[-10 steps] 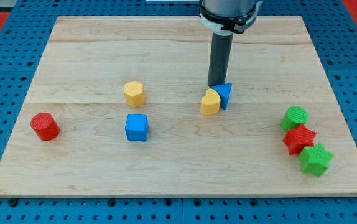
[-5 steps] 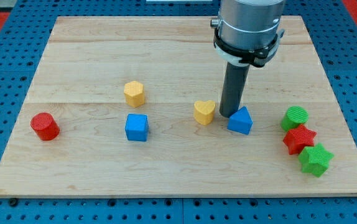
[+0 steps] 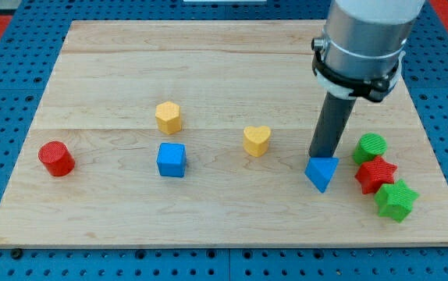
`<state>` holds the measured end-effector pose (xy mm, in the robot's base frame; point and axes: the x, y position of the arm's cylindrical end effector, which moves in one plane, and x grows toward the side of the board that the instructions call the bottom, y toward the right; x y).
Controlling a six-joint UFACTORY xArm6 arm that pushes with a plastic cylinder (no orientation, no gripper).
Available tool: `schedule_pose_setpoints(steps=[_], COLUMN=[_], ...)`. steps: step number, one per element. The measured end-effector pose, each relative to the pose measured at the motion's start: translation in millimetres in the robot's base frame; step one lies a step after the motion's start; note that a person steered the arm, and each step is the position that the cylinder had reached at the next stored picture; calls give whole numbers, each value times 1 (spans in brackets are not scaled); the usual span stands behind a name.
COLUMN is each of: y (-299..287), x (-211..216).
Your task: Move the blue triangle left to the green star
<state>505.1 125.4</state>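
The blue triangle [image 3: 321, 172] lies on the wooden board [image 3: 224, 86] toward the view's lower right. My tip [image 3: 318, 156] touches its upper edge, just above it. The green star [image 3: 396, 200] sits near the board's right edge, to the right of and slightly below the triangle, with a gap between them. A red star [image 3: 375, 174] lies right of the triangle, between it and the green star's upper side.
A green cylinder [image 3: 371, 147] sits above the red star. A yellow heart [image 3: 257, 140] is left of the triangle. A blue cube [image 3: 172, 160], a yellow hexagon [image 3: 168, 117] and a red cylinder [image 3: 56, 158] lie further left.
My tip moved right and down the view, pushing the blue triangle away from the yellow heart toward the red and green stars. The heart slid slightly down and left early on.
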Motion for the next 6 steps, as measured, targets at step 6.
schedule_pose_setpoints(steps=[6], y=[-3], x=[52])
